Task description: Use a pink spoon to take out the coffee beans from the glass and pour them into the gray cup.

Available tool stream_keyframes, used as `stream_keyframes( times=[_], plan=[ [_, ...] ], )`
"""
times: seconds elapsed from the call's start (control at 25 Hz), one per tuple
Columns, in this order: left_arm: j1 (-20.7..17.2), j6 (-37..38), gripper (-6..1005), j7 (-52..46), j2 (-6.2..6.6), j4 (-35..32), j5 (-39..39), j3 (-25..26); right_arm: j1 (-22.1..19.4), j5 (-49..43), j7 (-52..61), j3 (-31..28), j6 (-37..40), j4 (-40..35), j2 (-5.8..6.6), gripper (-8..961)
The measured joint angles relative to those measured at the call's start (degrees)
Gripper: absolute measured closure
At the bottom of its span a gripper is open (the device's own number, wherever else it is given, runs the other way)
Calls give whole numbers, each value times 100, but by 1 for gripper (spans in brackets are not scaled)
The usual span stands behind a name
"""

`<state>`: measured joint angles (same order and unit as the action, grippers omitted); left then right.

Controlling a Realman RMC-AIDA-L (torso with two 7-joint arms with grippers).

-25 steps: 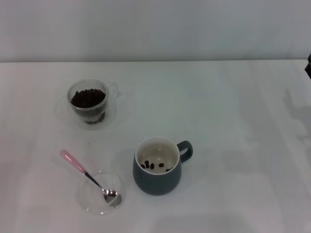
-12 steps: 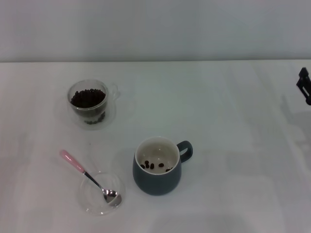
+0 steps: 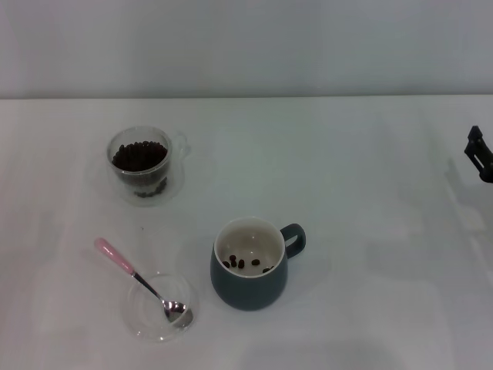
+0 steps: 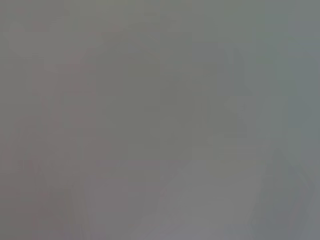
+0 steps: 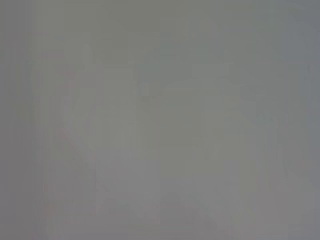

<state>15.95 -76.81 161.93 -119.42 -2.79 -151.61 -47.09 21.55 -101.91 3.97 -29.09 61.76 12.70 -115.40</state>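
The glass (image 3: 140, 183) stands at the far left of the white table, full of coffee beans (image 3: 139, 156). The pink spoon (image 3: 115, 258) lies at the near left, its metal bowl resting in a shallow clear dish (image 3: 145, 320) and its pink handle pointing far-left. The gray cup (image 3: 248, 287) stands near the middle with its handle to the right and a few beans (image 3: 245, 263) inside. Only a dark piece of my right gripper (image 3: 479, 154) shows at the right edge, far from all of these. My left gripper is out of view. Both wrist views show only blank grey.
The white table (image 3: 370, 231) meets a pale wall along its far edge. The dish under the spoon's bowl sits just left of the gray cup.
My right gripper has come further into view at the right edge, moving nearer and slightly left. The cups, dish and spoon have not moved.
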Motion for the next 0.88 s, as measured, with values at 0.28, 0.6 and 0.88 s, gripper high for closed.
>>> stream_keyframes(
  times=[0.28,0.6,0.88],
  plan=[
    [181,53,160,-28,3,270,20,-7,-44,-13,-49,11,-113,-24,0,95],
    [160,-266,163,-43,-13,300,-14,14,-45,-45,-215,9,-117,-75,0,95],
    [167,-593,163,-53,-11,412,-6,0,-52,-46,-345,8,-123,-13,-1,95]
  ],
)
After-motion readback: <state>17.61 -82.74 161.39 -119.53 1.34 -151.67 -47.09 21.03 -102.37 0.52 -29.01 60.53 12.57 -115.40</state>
